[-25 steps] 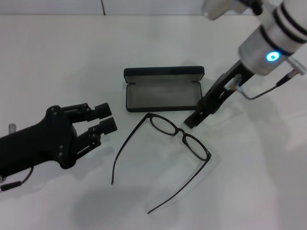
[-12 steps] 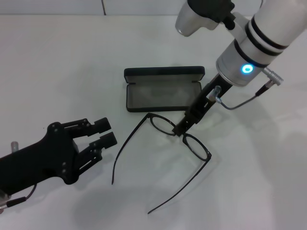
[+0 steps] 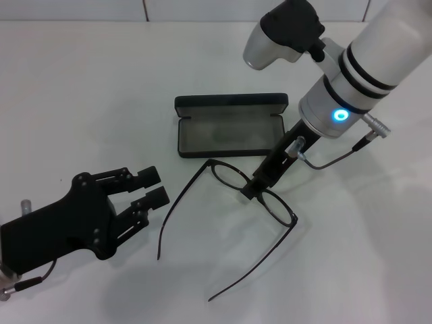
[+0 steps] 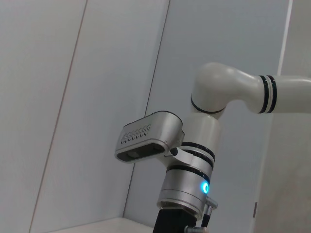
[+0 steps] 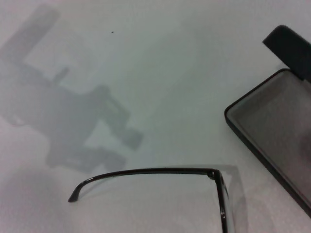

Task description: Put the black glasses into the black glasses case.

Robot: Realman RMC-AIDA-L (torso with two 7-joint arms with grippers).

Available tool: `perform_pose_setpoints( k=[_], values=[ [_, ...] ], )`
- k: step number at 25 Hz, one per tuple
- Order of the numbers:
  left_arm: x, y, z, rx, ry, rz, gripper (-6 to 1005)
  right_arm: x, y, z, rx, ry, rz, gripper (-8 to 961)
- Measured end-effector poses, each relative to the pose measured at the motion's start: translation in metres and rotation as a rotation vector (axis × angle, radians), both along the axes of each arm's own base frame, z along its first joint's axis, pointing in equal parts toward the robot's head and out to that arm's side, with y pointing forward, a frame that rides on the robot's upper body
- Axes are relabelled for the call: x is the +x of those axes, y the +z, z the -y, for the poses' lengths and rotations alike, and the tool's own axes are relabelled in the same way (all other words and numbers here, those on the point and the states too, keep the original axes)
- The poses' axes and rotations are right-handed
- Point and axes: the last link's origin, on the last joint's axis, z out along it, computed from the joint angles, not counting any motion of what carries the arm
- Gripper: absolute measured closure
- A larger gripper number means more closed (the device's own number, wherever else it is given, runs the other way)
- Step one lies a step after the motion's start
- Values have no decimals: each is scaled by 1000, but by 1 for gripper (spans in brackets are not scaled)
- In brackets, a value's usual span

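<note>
Nearest, left gripper (image 3: 148,187) hovers above the table (image 3: 81,81), fingers spread, holding nothing; glasses (image 3: 251,191) lie unfolded mid-table; right gripper (image 3: 252,190) sits at their bridge, finger state indeterminable; beyond, case (image 3: 229,125) lies open.

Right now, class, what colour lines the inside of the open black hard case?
Grey, best seen in the head view: rectangular black hard case.

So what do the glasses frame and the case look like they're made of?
The black glasses: thin black frame, probably plastic, with clear lenses the table shows through. The black glasses case: rigid matte black shell, no glare, and a dull grey lining that looks like felt. The right gripper is at the bridge.
</note>
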Motion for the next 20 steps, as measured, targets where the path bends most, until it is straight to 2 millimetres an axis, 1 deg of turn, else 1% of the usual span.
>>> perform_pose_setpoints(
  k=[2,8,13,18,20],
  values=[
    [-1,-1,0,-1,3,-4,726,2,0,0,4,-5,-5,534],
    [-3,-3,2,-6,17,0,730,7,-2,0,14,12,-7,551],
    [-4,-3,3,-8,19,1,733,13,-4,4,7,70,-20,566],
    [-4,-2,4,-8,19,3,737,18,-2,12,15,118,-76,762],
    [-3,-1,4,-7,13,9,738,19,3,18,19,131,-108,821]
  ],
)
